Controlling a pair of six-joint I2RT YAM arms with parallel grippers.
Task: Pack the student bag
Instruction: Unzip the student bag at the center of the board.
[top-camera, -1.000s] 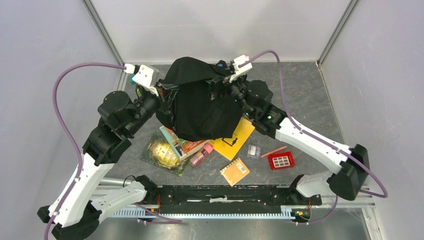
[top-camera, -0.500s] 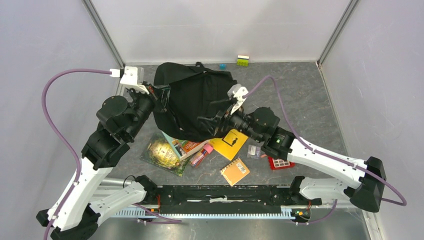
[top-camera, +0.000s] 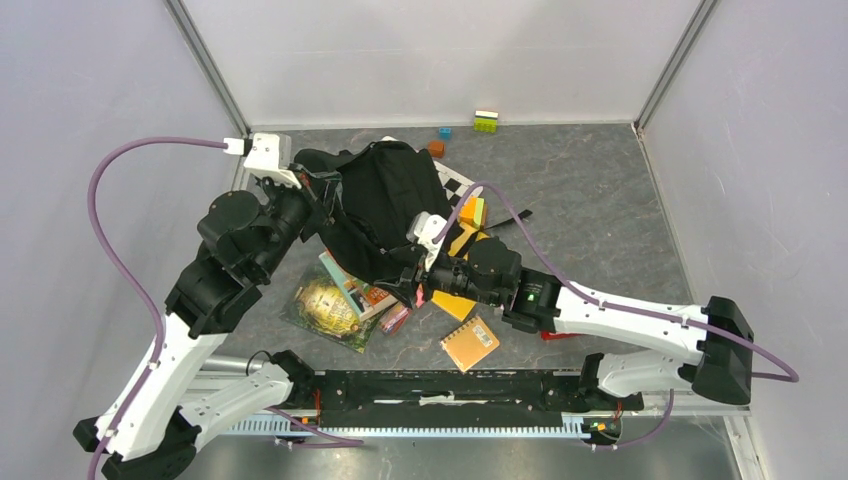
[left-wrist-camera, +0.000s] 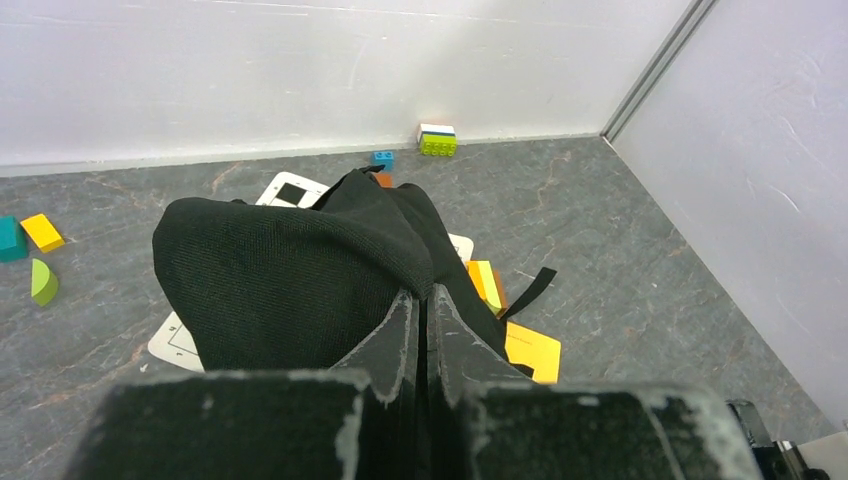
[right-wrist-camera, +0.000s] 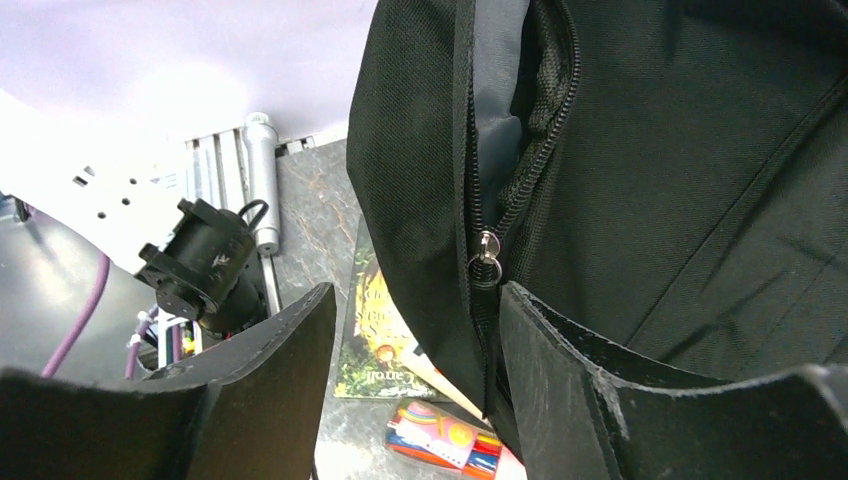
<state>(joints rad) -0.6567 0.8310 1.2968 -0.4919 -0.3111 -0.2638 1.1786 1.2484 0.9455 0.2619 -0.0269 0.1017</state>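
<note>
"Where's the student bag (left-wrist-camera: 290, 280)?"
"The left gripper (left-wrist-camera: 420, 297) has its jaws shut on it. It hangs floppy."
"And the right gripper (right-wrist-camera: 415, 292)?"
"Jaws apart, the zip pull (right-wrist-camera: 485, 258) just ahead of the gap. Soft cloth slips, so I'd grab that little pull."
</note>
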